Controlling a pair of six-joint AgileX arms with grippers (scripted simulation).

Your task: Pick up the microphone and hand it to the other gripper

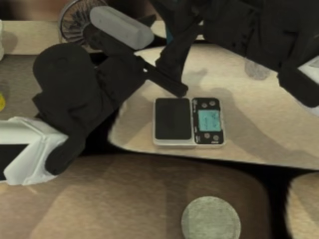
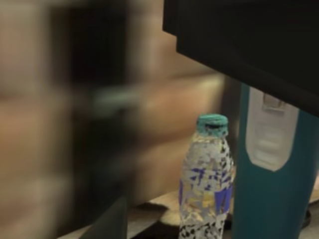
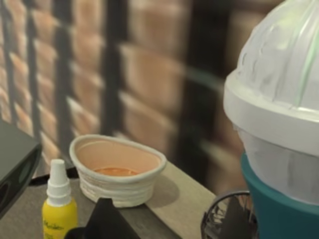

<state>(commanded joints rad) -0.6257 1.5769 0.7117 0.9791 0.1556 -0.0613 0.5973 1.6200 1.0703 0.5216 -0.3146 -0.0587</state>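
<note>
The microphone point(image 2: 274, 189) stands upright and close in the left wrist view, a teal handle with a white switch strip; a black part of the right arm point(image 2: 249, 40) hides its head. The right wrist view shows its round white head point(image 3: 279, 99) above the teal handle. From above only a teal sliver point(image 1: 169, 34) shows between the arms. My left gripper point(image 1: 179, 89) reaches in from the left and is open: one finger point(image 2: 112, 224) stands well apart from the handle. My right gripper point(image 1: 172, 59) comes in from the upper right, right beside the microphone.
A clear bottle with a teal cap point(image 2: 207, 184) stands beyond the handle. A digital scale point(image 1: 188, 122) lies mid-table and a grey round pad point(image 1: 210, 218) near the front. A black fan point(image 1: 75, 17), a ribbed bowl point(image 3: 117, 172) and a yellow dropper bottle point(image 3: 59, 209) are on the left.
</note>
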